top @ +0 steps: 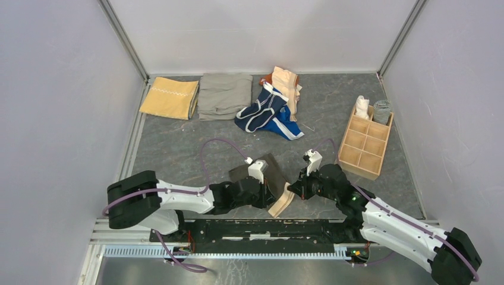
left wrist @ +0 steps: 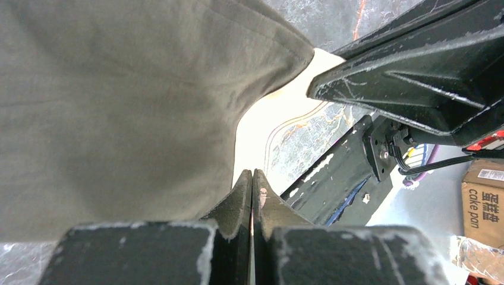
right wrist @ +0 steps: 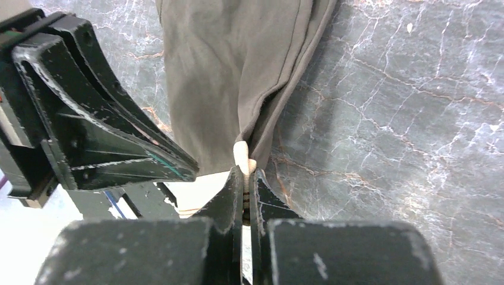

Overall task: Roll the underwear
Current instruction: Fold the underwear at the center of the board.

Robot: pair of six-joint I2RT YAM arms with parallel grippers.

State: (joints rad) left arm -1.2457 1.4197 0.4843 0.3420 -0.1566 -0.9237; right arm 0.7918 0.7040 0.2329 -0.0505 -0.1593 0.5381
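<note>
The dark grey-brown underwear (top: 270, 169) lies near the table's front edge, between my two grippers, with its tan waistband (top: 284, 205) turned toward the arms. My left gripper (top: 268, 199) is shut, its tips (left wrist: 252, 176) meeting at the waistband edge beside the dark cloth (left wrist: 119, 107). The right gripper (top: 295, 190) is shut on the waistband. A tan fold (right wrist: 241, 153) shows pinched between the right gripper's fingertips (right wrist: 245, 173), and the cloth (right wrist: 226, 77) stretches away from them. The left gripper's black fingers (right wrist: 119, 136) sit close on the left.
At the back lie a folded mustard-yellow cloth (top: 169, 98), a folded grey-khaki cloth (top: 224, 95) and a heap of navy, blue and peach briefs (top: 267, 110). A wooden divider box (top: 358, 168) stands at the right with two rolled pieces (top: 362, 108) in its far cells.
</note>
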